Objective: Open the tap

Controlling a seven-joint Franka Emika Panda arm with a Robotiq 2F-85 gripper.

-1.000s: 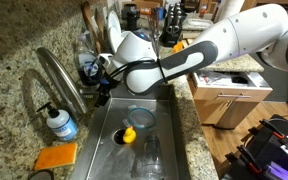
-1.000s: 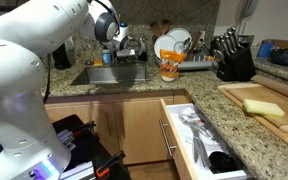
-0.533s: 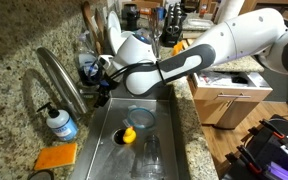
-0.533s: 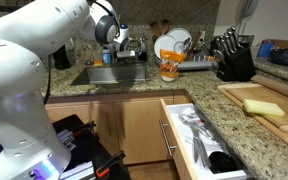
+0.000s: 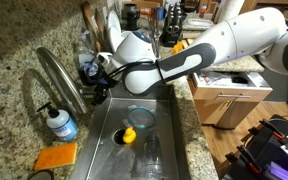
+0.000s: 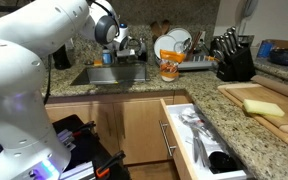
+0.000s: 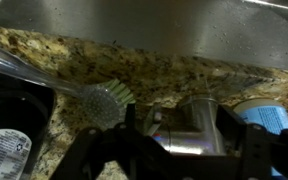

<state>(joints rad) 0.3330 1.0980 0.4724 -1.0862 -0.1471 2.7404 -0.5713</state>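
Exterior view by the sink: the gripper (image 5: pixel 98 90) sits low at the back edge of the sink (image 5: pixel 174 135), right at the foot of the tap (image 5: pixel 56 76); the tap's big steel arch rises beside the gripper and curves up well above it; can't really tell how the fingers stand from here, they're just a dark clump. A soap bottle (image 5: pixel 60 123) with a black pump stands near the gripper, on the tap's side; a glass bowl (image 5: pixel 140 118) lies in the basin just below it.

Exterior view from across the kitchen: the white arm fills the near side and the gripper (image 6: pixel 120 47) is tucked at the back of the sink (image 6: pixel 109 75); the tap is too small and too dark there for me to pick out. A knife block (image 6: pixel 234 56) and an open drawer (image 6: pixel 199 135) are well apart from it.

Wrist view is the useful one: the 2 fingers (image 7: pixel 246 145) are spread apart, and the gripper (image 7: pixel 179 116) has a brushed-steel part of the tap (image 7: pixel 196 126) standing right between them, closer to 1 finger than the other; can't tell if either pad is actually touching the metal. A dish brush (image 7: pixel 106 100) with pale bristles lies on the granite counter (image 7: pixel 164 62) just beyond the fingertips.
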